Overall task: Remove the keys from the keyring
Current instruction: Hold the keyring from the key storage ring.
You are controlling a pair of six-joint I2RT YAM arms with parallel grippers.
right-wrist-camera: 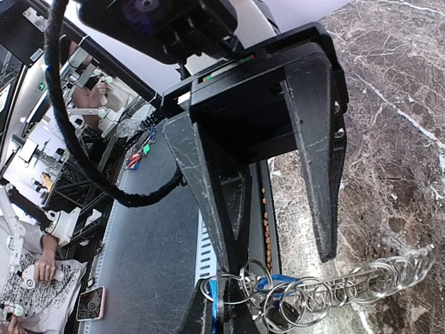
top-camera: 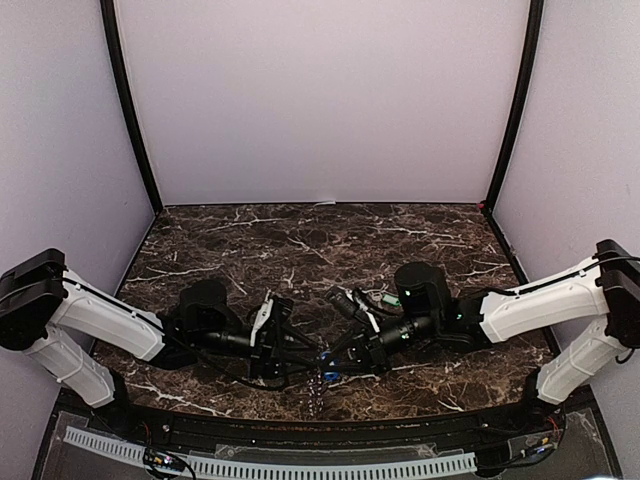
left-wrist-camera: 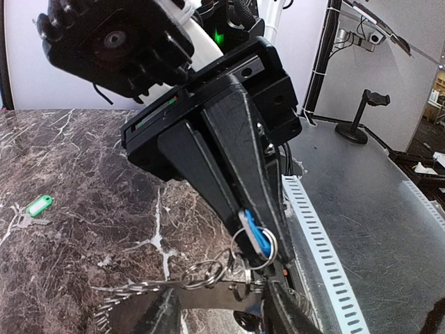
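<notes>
The keyring is a chain of linked silver split rings [right-wrist-camera: 348,285] hanging between the two grippers near the table's front edge [top-camera: 318,392]. My left gripper [left-wrist-camera: 254,231] is shut on a blue key [left-wrist-camera: 259,238] that is still on one of the rings. The same blue key shows in the top view [top-camera: 329,376]. My right gripper [right-wrist-camera: 278,261] stands open, its fingers apart. A green key [top-camera: 387,298] lies alone on the marble, off the rings, and appears at the left of the left wrist view [left-wrist-camera: 38,206].
The dark marble table [top-camera: 300,240] is closed in by pale walls at the back and sides. A white slotted cable duct [top-camera: 300,465] runs along the near edge, just below the grippers, beside a grey metal shelf [left-wrist-camera: 375,209].
</notes>
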